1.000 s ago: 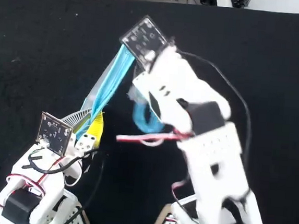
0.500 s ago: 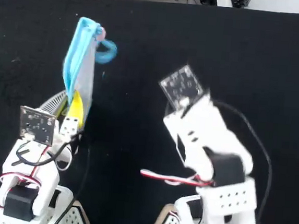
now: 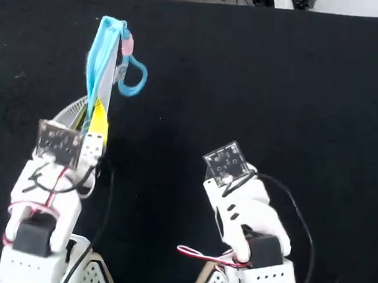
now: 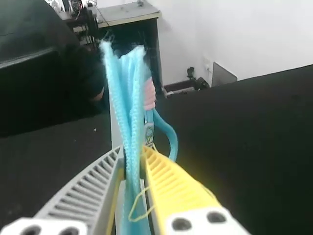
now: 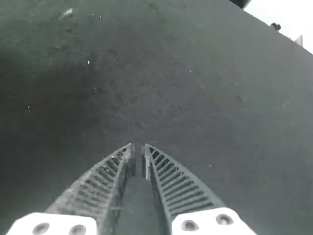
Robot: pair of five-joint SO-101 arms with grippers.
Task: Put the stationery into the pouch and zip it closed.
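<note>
The light blue pouch (image 3: 103,61) is held up off the black table by its lower end and stands nearly upright. My left gripper (image 3: 93,121) is shut on it, one grey and one yellow finger either side. A blue loop strap (image 3: 135,78) and a pink pull (image 3: 126,42) hang from its upper end. The left wrist view shows the pouch (image 4: 124,93) pinched edge-on in the left gripper (image 4: 133,159), with the strap (image 4: 166,137) beside it. My right gripper (image 5: 137,152) is shut on nothing, low over bare cloth. The right arm (image 3: 248,216) sits folded near the table's front edge.
Black cloth (image 3: 279,90) covers the whole table. Both arm bases stand at the front edge. Beyond the far edge of the table, the left wrist view shows a desk (image 4: 122,12) and a white wall (image 4: 234,34).
The right arm has let go of the pouch and pulled back toward the front edge. The left arm has swung the pouch left and raised it nearly upright.
</note>
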